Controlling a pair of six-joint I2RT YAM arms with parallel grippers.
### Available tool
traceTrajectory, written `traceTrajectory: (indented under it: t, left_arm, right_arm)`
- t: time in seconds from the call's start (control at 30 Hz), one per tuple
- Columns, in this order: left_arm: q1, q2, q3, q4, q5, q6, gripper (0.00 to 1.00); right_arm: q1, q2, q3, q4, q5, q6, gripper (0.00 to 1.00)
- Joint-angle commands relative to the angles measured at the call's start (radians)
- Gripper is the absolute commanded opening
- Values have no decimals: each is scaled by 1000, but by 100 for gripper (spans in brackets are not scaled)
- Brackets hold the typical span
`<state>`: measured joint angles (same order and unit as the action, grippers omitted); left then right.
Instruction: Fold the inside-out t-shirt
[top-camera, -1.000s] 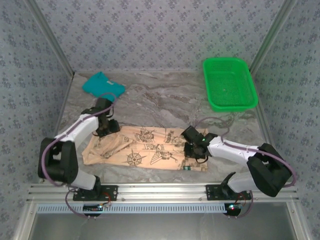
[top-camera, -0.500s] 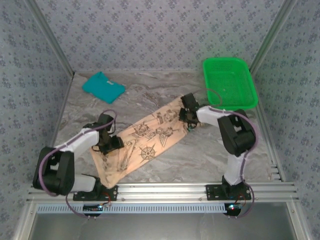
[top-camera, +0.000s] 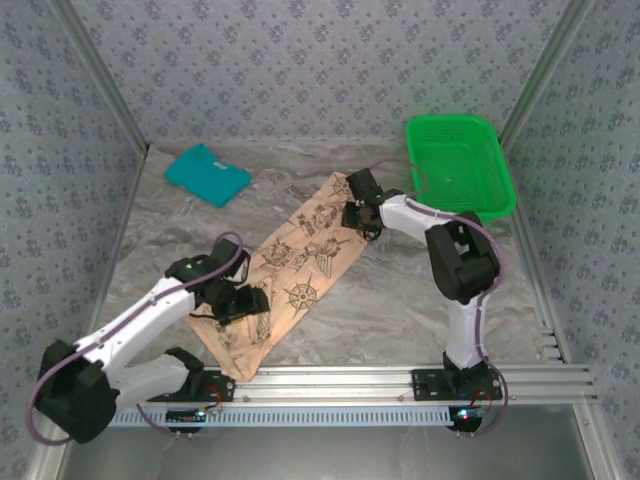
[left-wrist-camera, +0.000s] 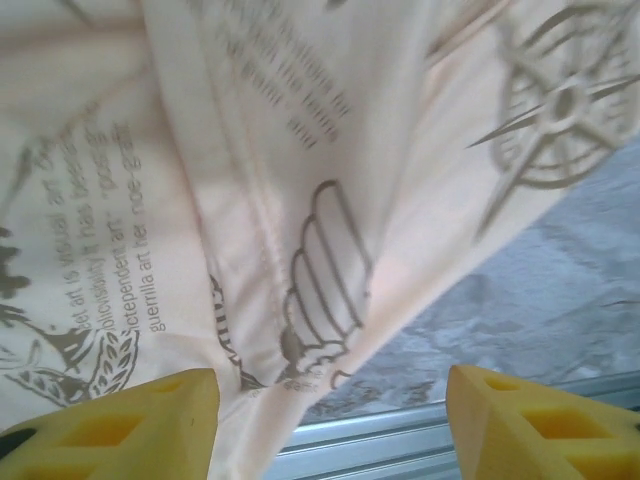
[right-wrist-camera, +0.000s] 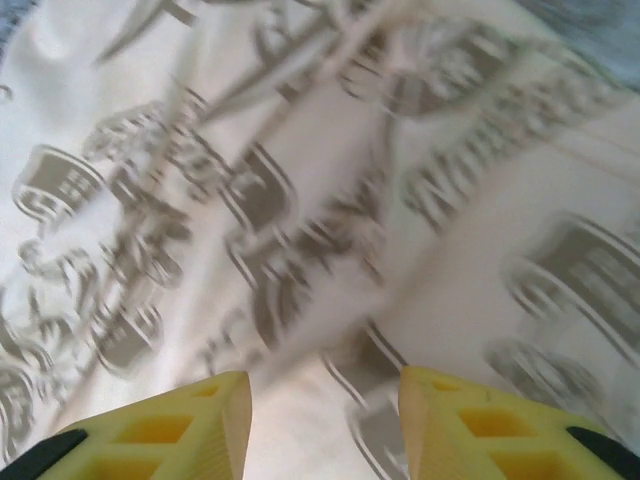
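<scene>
The marble table (top-camera: 420, 300) carries the inside-out t-shirt (top-camera: 295, 265) as one long, narrow band, running on a slant from close to the front rail on the left up toward the far right, where its end lies just short of the green basket (top-camera: 415, 165). The teal folded shirt (top-camera: 207, 173) sits well apart at the far left. No sleeves stick out of the band, so the lengthwise folds look done. What seems left is to bring the ends together crosswise into a compact packet, and the near end is rumpled and may need smoothing first.

The left gripper (top-camera: 245, 300) is over the near half of the shirt. In its wrist view the left gripper (left-wrist-camera: 325, 375) has its fingers spread wide above the cloth, the rail just beyond the hem. The right gripper (top-camera: 358, 215) is at the far end, and its wrist view, though blurred, shows the right gripper (right-wrist-camera: 320, 378) with fingers parted over flat cloth, clamping nothing
</scene>
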<state>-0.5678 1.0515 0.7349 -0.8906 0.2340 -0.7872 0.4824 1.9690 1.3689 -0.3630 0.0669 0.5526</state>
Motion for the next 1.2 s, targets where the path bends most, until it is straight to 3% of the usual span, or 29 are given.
traceTrajectory:
  t: [0.0,0.13,0.27,0.43,0.57,0.7,0.97,1.07,1.17]
  left_arm:
    - [17,-34,63,-62,-109,47,66]
    - [81,82,32,77,-190,127,66]
    - [125,247,44,116,-190,218,66]
    - [112,319,1,167,-10,222,65]
    - [26,328,-39,205,97,141,64]
    - [-92,321,-57,374,228,3,65]
    - [-273,586,181,588,438,-79,69]
    - [-363,644,343,566,440,-65,69]
    - [-382,617,468,427,347,4,70]
  right_arm:
    - [9,-99,-67,-74,36,17,47]
    - [17,-70,-123,1,-3,108,45]
    - [57,19,-78,42,41,107,41]
    - [62,152,39,65,-7,98,37]
    - [62,241,168,60,-87,46,37]
    - [60,327,317,46,-148,4,37]
    - [56,358,550,-39,-198,-121,40]
    - [40,286,546,-84,-186,-177,42]
    - [6,176,452,-111,-199,-202,43]
